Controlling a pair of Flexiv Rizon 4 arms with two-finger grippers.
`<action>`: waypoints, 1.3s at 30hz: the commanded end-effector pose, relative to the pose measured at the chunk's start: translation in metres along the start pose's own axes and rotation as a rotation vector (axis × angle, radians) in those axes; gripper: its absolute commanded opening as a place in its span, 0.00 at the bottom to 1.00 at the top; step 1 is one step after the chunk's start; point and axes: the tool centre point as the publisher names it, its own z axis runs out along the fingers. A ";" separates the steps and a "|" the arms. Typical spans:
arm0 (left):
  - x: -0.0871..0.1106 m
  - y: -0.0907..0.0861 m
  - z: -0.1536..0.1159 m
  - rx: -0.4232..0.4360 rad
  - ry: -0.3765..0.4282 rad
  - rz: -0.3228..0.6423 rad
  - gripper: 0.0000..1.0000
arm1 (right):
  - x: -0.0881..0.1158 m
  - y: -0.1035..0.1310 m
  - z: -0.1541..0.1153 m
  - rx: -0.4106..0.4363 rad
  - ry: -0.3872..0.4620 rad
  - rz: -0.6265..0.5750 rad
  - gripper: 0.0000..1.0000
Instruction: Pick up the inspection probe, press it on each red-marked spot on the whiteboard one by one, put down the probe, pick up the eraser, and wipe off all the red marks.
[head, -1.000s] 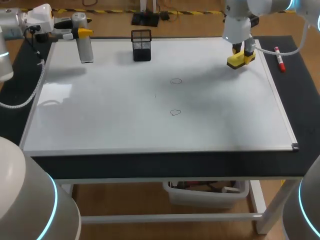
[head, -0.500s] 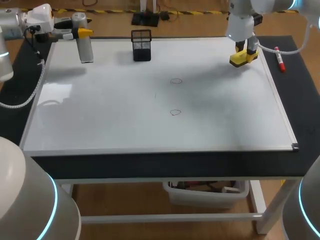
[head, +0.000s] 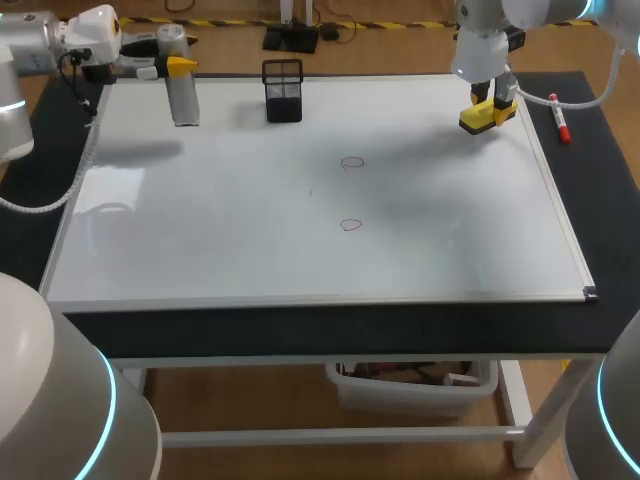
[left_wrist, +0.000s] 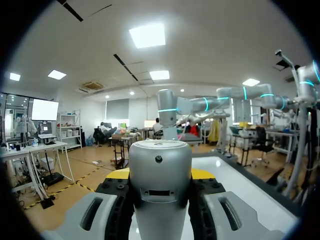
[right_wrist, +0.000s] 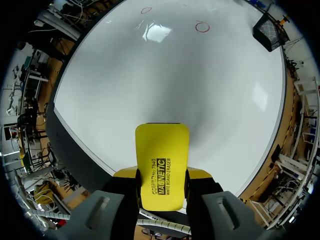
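Observation:
The silver cylindrical probe (head: 182, 97) stands upright over the whiteboard's (head: 250, 250) back left corner, with my left gripper (head: 176, 68) shut on it. In the left wrist view the probe (left_wrist: 160, 170) fills the gap between the fingers. My right gripper (head: 490, 103) is shut on the yellow eraser (head: 486, 117) near the board's back right corner. The eraser (right_wrist: 161, 160) sticks out ahead of that gripper's fingers, over bare board. Two small red rings (head: 352, 162) (head: 350, 225) are drawn near the board's middle. They also show as two red rings (right_wrist: 202, 26) (right_wrist: 146, 10) far ahead of the eraser.
A black mesh basket (head: 283, 90) stands at the board's back edge, right of the probe. A red marker (head: 560, 118) lies on the dark table just off the board's right edge. The board's frame ends at a front right corner (head: 589, 293).
My left arm has carried the probe a little to the right. My right arm drew the eraser slightly back and to the right, then held still.

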 end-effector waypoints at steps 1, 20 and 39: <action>0.012 -0.004 0.020 0.003 0.025 -0.002 0.00 | 0.000 -0.001 -0.002 0.003 0.003 -0.001 0.00; 0.058 -0.010 0.125 0.052 0.306 -0.025 0.00 | 0.000 -0.001 -0.002 0.003 0.003 -0.001 0.00; 0.081 0.007 0.229 0.064 0.485 -0.055 0.00 | 0.000 -0.001 -0.002 0.003 0.003 -0.001 0.00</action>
